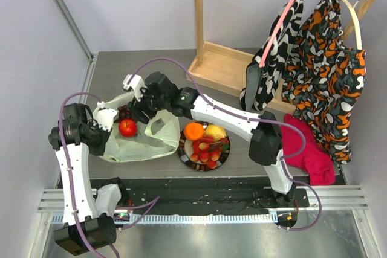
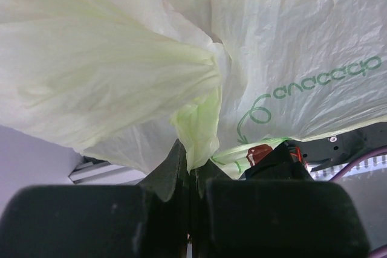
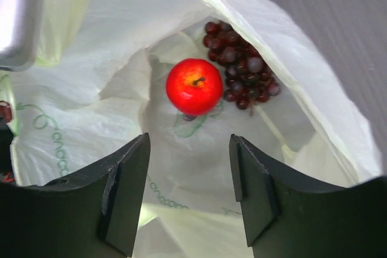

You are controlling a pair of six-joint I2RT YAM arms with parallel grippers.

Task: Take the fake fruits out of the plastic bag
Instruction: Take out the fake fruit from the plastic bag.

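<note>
The pale green plastic bag (image 1: 145,140) lies open on the table's left. A red apple (image 1: 127,127) and a dark grape bunch (image 1: 124,112) lie in its mouth; both show in the right wrist view, apple (image 3: 194,86), grapes (image 3: 242,70). My left gripper (image 1: 106,119) is shut on a fold of the bag (image 2: 196,131) and holds it up. My right gripper (image 3: 188,167) is open and empty, just above the bag mouth, short of the apple. An orange (image 1: 193,131), a lemon (image 1: 215,132) and small red berries (image 1: 205,152) lie on the plate (image 1: 183,154).
A wooden clothes rack (image 1: 221,64) stands at the back right with patterned garments (image 1: 323,70) hanging from it. A red cloth (image 1: 308,146) lies on the table's right side. The table's front edge rail (image 1: 199,206) runs by the arm bases.
</note>
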